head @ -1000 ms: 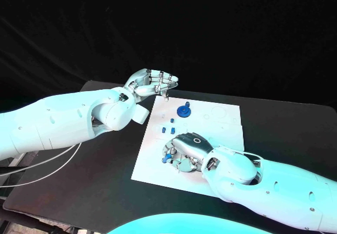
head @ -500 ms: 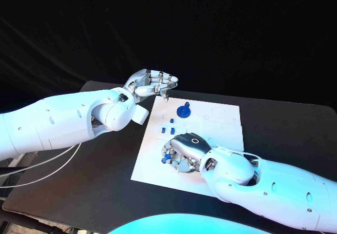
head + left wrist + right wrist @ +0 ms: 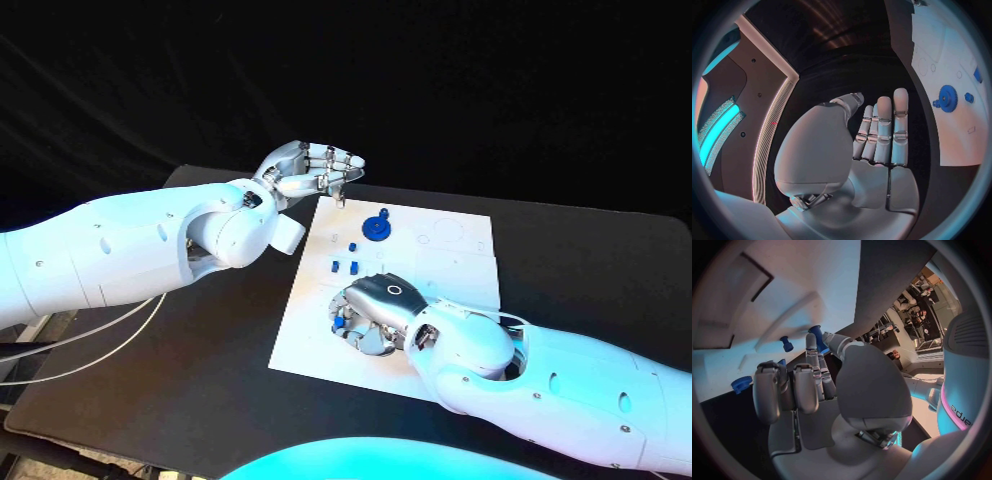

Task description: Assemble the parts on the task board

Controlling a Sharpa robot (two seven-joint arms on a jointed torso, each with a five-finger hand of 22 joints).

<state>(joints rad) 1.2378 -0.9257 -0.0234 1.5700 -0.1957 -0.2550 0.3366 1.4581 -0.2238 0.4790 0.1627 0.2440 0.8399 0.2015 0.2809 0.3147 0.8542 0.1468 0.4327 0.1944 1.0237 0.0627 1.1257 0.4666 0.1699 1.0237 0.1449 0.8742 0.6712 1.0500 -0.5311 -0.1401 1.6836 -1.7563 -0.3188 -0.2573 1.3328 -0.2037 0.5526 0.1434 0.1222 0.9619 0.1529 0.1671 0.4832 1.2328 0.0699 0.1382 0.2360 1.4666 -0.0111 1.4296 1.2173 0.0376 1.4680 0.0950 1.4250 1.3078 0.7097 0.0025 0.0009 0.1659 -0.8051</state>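
The right hand (image 3: 378, 312) lies low over the near part of the white task board (image 3: 447, 262), with its fingers bent down onto the plate. In the right wrist view a blue peg (image 3: 817, 338) stands between the thumb and a fingertip, so this hand grips it. A second small blue part (image 3: 786, 343) stands on the board just beside it. Farther on the board, two small blue pieces (image 3: 340, 266) lie side by side, and behind them is a blue gear (image 3: 378, 228) with a small pin next to it. At the far left corner of the board the left hand (image 3: 309, 172) hangs above the table (image 3: 216, 330), fingers curled in, nothing inside it
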